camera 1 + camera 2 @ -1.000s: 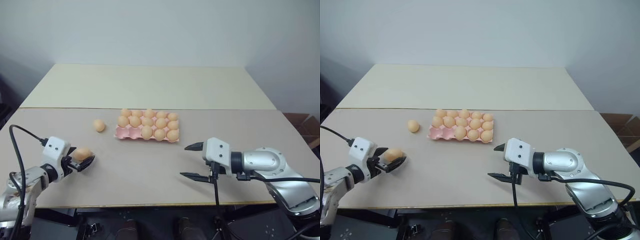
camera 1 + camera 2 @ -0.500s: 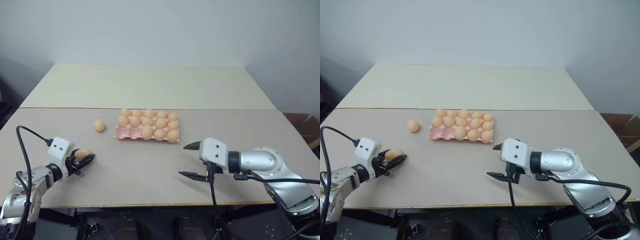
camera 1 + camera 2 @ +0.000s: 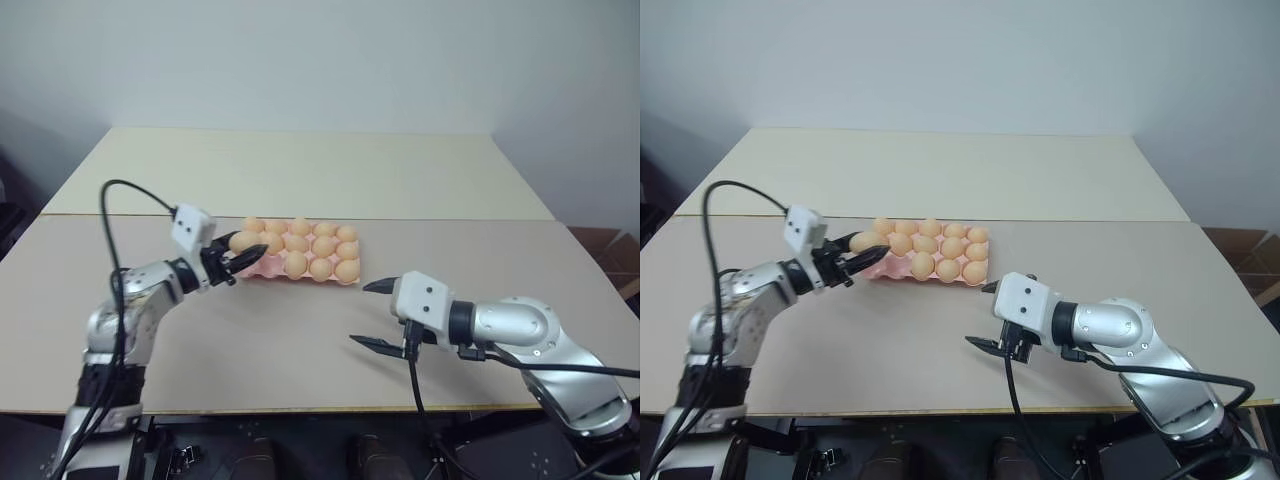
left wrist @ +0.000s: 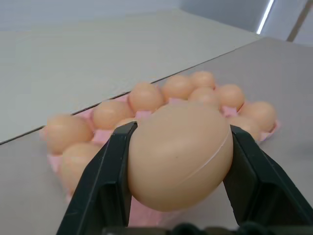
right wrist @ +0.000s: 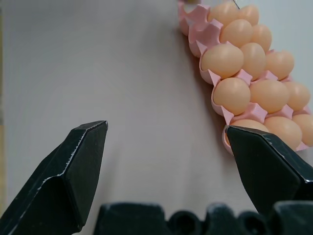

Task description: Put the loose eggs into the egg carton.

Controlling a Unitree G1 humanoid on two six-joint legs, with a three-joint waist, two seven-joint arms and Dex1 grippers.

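The left gripper (image 3: 240, 250) is carrying one of the loose eggs (image 4: 180, 154), its two black fingers clamped on the egg's sides; it is hovering at the near left corner of the egg carton (image 3: 262, 265), above the tabletop; this looks like the delivery step, with the egg not yet set down. The carton is sitting on the table (image 3: 300, 330) with most cups already filled; the free cups seem to be along its near left edge, though the gripper is hiding part of that corner. The right gripper (image 3: 370, 314) is waiting near the carton's near right corner, apart from it, jaws wide and holding nothing. Next, I judge, the left gripper is needing to centre the egg over an empty cup, lower it gently, and only then part its fingers.
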